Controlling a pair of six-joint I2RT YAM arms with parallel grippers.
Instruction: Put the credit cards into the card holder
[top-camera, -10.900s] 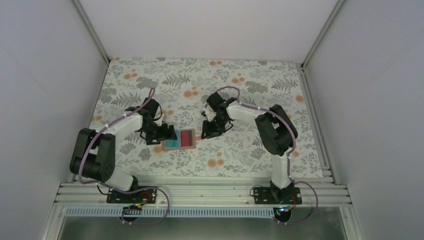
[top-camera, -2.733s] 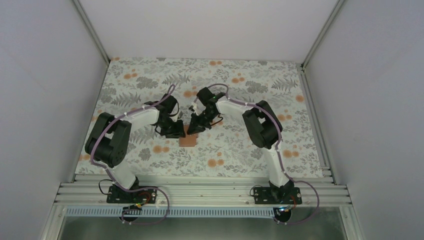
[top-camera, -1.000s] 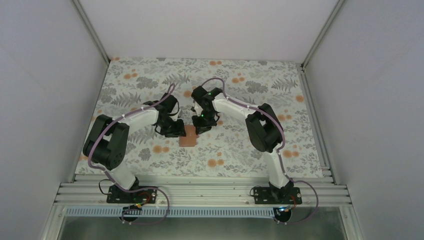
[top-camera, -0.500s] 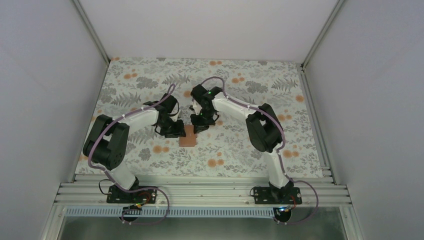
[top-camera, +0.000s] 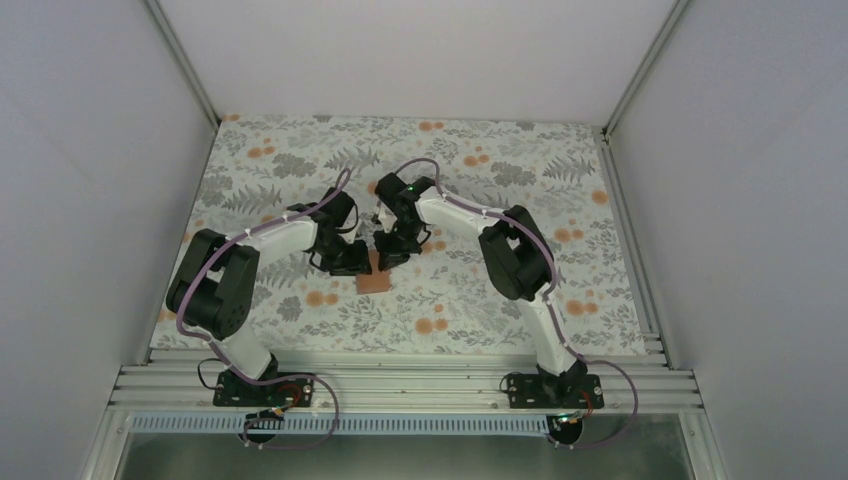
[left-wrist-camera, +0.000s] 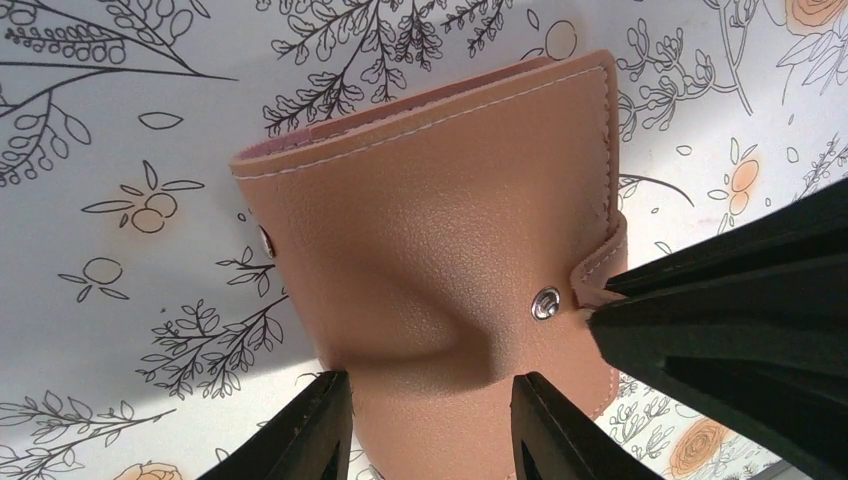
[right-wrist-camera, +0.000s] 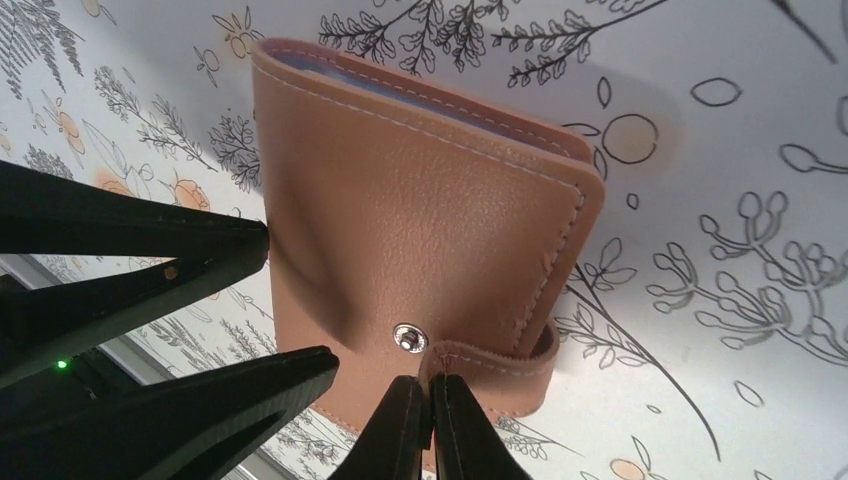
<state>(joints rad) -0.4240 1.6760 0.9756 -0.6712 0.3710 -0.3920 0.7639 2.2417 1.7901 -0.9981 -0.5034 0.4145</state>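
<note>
Right tool (right-wrist-camera: 430, 385) is shut tight, and its two tips press against the end of the little strap (right-wrist-camera: 500, 362) on the holder (right-wrist-camera: 420, 200). I cannot tell if a bit of strap is pinched between them. The strap curls round the holder's side and stops just beside a round metal stud (right-wrist-camera: 408, 338) on the cover. It is not snapped down yet.

Left tool (left-wrist-camera: 430, 380) stands half open. Its two fingers rest on the near end of the holder, and the soft cover dips in just there, so I think it is pressing the holder down, not pinching it.

The holder lies folded shut on the flowery desk (right-wrist-camera: 700, 120), in the middle, between the two arms.

How far along? No card lies loose on the desk in any view, so the cards seem to be inside already. A thin bluish edge (right-wrist-camera: 330, 80) peeks out of the holder's mouth — maybe a card. What looks left is the last bit — snapping the strap shut.

Counting: one holder, one strap, two studs in the left wrist view, two tools. Cards inside cannot be counted.
</note>
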